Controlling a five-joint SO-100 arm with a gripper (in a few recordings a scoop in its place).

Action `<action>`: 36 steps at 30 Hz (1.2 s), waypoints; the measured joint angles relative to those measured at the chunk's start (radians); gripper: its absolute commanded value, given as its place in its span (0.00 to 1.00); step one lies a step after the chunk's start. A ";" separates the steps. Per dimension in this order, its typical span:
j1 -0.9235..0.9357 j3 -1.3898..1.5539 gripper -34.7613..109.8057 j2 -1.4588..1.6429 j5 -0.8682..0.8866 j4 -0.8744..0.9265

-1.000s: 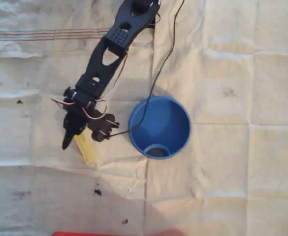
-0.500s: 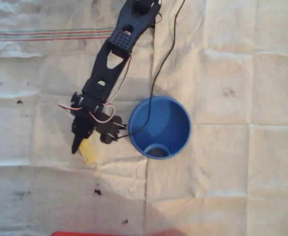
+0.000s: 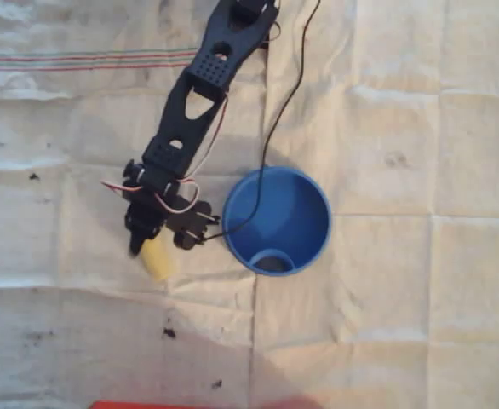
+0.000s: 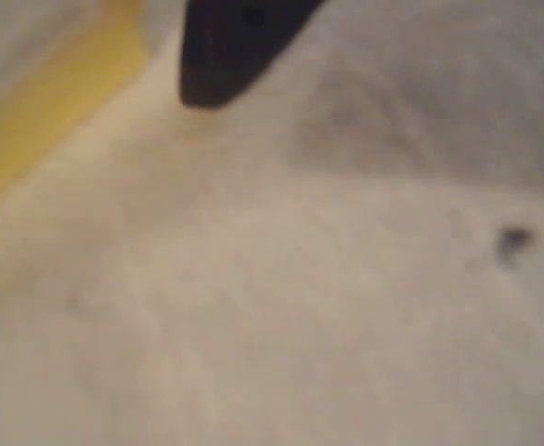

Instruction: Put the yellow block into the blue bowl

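In the overhead view the blue bowl stands upright on the cloth, a black cable hanging over its rim. Left of it lies the pale-yellow block, its upper end under my black gripper. One pointed finger rests against the block's left edge, and the wrist hides the other jaw. The blurred wrist view, close to the cloth, shows one dark fingertip at the top and the yellow block to its left. I cannot tell whether the jaws have closed on the block.
A creased white cloth covers the table. A black cable runs from the top edge across the bowl to my wrist. Small dark specks dot the cloth below the block. A red strip shows at the bottom edge.
My gripper has swung right and the pointed finger has closed in against the block's left edge. The block now looks blurred and shifted slightly right. The bowl has not moved.
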 measured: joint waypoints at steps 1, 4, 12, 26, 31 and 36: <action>0.000 0.000 0.23 0.000 0.006 0.000; 0.002 0.000 0.25 0.000 0.000 0.000; -0.002 0.000 0.24 0.000 0.000 0.000; 0.000 0.000 0.44 0.000 0.000 0.002; 0.000 0.000 0.54 0.000 0.000 0.002; 0.000 -0.009 0.54 0.002 0.000 0.087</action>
